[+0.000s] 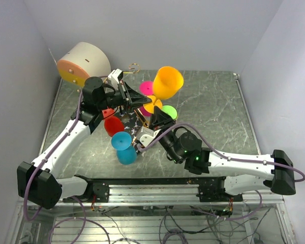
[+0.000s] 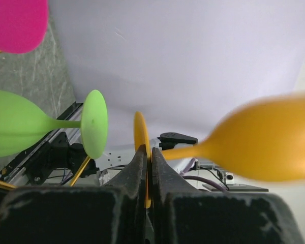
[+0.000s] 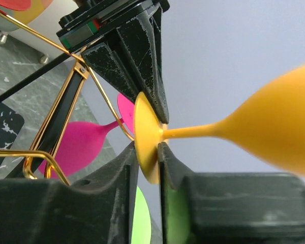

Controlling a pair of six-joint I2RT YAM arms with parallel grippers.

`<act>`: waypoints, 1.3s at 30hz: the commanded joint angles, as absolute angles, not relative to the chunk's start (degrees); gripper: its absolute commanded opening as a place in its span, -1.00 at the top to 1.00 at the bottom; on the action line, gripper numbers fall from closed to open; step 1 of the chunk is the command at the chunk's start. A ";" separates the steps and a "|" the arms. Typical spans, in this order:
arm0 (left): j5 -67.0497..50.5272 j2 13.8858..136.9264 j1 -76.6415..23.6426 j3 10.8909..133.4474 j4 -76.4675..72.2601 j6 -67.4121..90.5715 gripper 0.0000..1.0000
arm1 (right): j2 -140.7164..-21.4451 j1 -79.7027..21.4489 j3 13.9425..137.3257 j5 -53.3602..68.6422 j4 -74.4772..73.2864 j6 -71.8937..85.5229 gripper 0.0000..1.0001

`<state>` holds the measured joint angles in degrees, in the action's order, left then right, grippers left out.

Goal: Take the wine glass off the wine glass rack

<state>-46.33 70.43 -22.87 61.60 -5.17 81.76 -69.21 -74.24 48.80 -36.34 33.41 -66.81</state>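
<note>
The green glass and pink glass crowd the orange glass.

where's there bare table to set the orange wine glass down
The widest bare patch of table lies between the rack and the right edge, beyond the right arm. Crowded: the middle around the rack, and the far left corner by the beige drum.

Top view: the wine glass rack sits mid-frame on the table, with the drum behind it in the upper left corner. The wine glass sticks out to the rack's upper right. Its foot is sandwiched between the left gripper on its left and the right gripper just below. Two more glasses hang lower left.
</note>
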 commanded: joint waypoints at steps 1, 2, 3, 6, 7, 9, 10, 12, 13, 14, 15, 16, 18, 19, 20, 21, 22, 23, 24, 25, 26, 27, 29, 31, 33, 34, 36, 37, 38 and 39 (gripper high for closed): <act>-47.29 69.45 -22.98 60.13 -16.69 83.73 0.86 | -64.71 -76.79 48.79 -40.46 33.45 -60.29 0.42; -47.02 69.71 -23.02 59.50 -18.17 84.82 0.86 | -63.64 -77.47 48.96 -41.15 31.77 -58.91 0.33; -46.62 69.96 -22.98 58.85 -21.41 86.30 0.86 | -62.36 -78.12 49.35 -41.76 30.14 -57.30 0.25; -45.34 71.41 -23.03 57.00 -28.95 90.10 0.86 | -57.91 -79.97 50.46 -43.54 23.91 -51.59 0.17; -44.88 72.02 -23.03 56.62 -31.74 91.20 0.86 | -56.67 -80.42 51.04 -44.67 21.75 -49.61 0.16; -44.27 73.41 -23.03 56.32 -35.44 92.16 0.86 | -54.12 -81.08 52.57 -46.18 15.67 -44.04 0.15; -44.03 74.02 -23.03 56.46 -36.61 92.09 0.86 | -52.94 -81.05 53.40 -47.04 12.36 -41.00 0.15; -43.30 75.03 -23.02 57.23 -36.76 90.29 0.86 | -50.60 -81.11 54.81 -48.69 6.40 -35.45 0.18; -42.87 75.44 -23.02 57.66 -36.73 89.09 0.86 | -49.74 -81.12 55.21 -49.98 4.11 -33.41 0.19; -42.36 75.68 -22.98 58.26 -36.10 87.56 0.86 | -49.19 -81.09 55.69 -51.38 2.32 -31.44 0.23; -41.90 75.83 -22.99 58.81 -34.68 85.81 0.86 | -49.10 -81.05 56.30 -52.96 -0.18 -29.52 0.32; -41.39 75.85 -22.99 59.45 -33.35 83.96 0.86 | -49.19 -80.99 56.97 -55.03 -1.69 -27.78 0.44; -40.26 75.58 -22.93 60.93 -29.22 79.36 0.86 | -50.06 -80.96 58.67 -59.84 -4.17 -25.20 0.84; -39.62 75.20 -22.93 61.81 -26.65 75.35 0.86 | -50.92 -80.94 60.10 -61.92 -6.23 -23.16 1.00; -38.69 74.63 -22.94 62.83 -23.15 71.73 0.86 | -51.78 -80.83 61.77 -63.54 -8.80 -20.49 1.00; -37.58 73.93 -22.90 63.96 -18.90 68.04 0.86 | -52.74 -80.67 63.60 -64.36 -12.20 -17.04 1.00; -36.18 73.06 -22.93 65.31 -14.07 63.47 0.86 | -53.65 -80.20 65.87 -64.46 -16.06 -13.36 1.00; -34.13 71.93 -22.94 66.51 -9.05 59.51 0.86 | -54.44 -79.78 68.12 -64.00 -20.29 -9.05 1.00; -32.24 70.76 -22.94 67.49 -5.27 56.26 0.86 | -55.53 -79.46 70.65 -63.17 -24.55 -3.33 1.00; -30.18 69.54 -22.92 68.08 -1.76 53.45 0.86 | -56.45 -79.38 73.40 -61.63 -29.45 -0.72 1.00; -27.77 67.84 -22.92 68.56 1.04 51.09 0.86 | -57.33 -79.37 75.83 -60.34 -33.53 4.06 1.00; -26.23 66.63 -22.94 68.65 3.47 49.06 0.86 | -58.38 -79.29 78.40 -59.21 -37.41 7.75 1.00; -23.54 64.43 -22.94 68.44 7.16 46.28 0.86 | -60.29 -79.28 83.29 -55.73 -44.78 13.91 1.00; -21.22 62.10 -22.94 67.94 9.52 44.41 0.86 | -61.50 -79.28 87.10 -50.76 -49.73 18.33 1.00; -18.76 59.87 -22.94 67.32 11.57 42.81 0.86 | -62.06 -79.28 89.48 -46.95 -52.49 20.61 1.00; -17.46 58.83 -22.94 67.13 12.52 41.83 0.86 | -62.01 -79.28 90.13 -45.60 -52.97 21.33 1.00; -15.65 56.85 -22.93 66.90 14.04 40.03 0.86 | -61.43 -79.28 90.69 -44.12 -52.63 22.03 0.73; -15.17 56.00 -22.93 66.77 14.50 39.13 0.86 | -60.86 -79.28 90.66 -43.78 -51.99 21.94 0.56; -14.74 55.24 -22.94 66.65 14.91 38.01 0.86 | -60.16 -79.28 90.33 -43.17 -50.93 21.55 0.47; -14.22 54.42 -22.94 66.54 15.39 37.17 0.86 | -59.29 -79.28 90.02 -42.79 -49.52 20.95 0.39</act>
